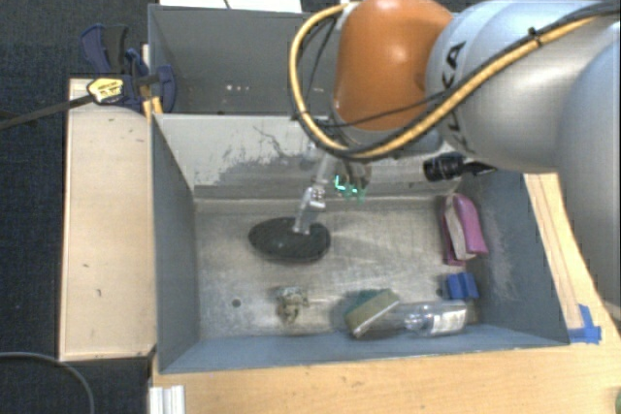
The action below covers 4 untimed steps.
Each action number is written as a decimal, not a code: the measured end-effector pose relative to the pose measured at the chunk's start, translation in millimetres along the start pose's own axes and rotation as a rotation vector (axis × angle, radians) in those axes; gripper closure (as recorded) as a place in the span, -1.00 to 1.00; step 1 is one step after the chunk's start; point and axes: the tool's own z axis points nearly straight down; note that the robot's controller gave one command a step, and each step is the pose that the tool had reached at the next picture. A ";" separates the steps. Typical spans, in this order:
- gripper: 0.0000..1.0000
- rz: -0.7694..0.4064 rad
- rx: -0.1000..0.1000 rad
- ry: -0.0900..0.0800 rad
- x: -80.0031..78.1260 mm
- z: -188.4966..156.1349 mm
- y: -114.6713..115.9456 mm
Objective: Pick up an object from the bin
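My gripper [310,208] hangs below the orange wrist cover in the middle of the bin, toward the back. Its metal tip comes down on the upper right edge of a flat black oval thing [286,241] lying on the bin floor. Whether the tip touches the oval or hovers just above it, I cannot tell. A small brownish crumpled thing [289,302] lies nearer the front, below the black oval and apart from it.
Along the front wall lie an olive-green block [369,310] and a clear plastic bottle [434,317]. A small blue thing [459,287] and a purple-pink thing [462,227] sit by the right wall. The arm covers the bin's back right.
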 end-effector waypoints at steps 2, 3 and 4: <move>-1.00 -0.089 -0.002 -0.005 28.4 142.8 3.4; -1.00 -0.013 0.001 -0.005 43.2 80.9 73.9; -1.00 -0.186 -0.001 -0.001 36.9 99.5 76.6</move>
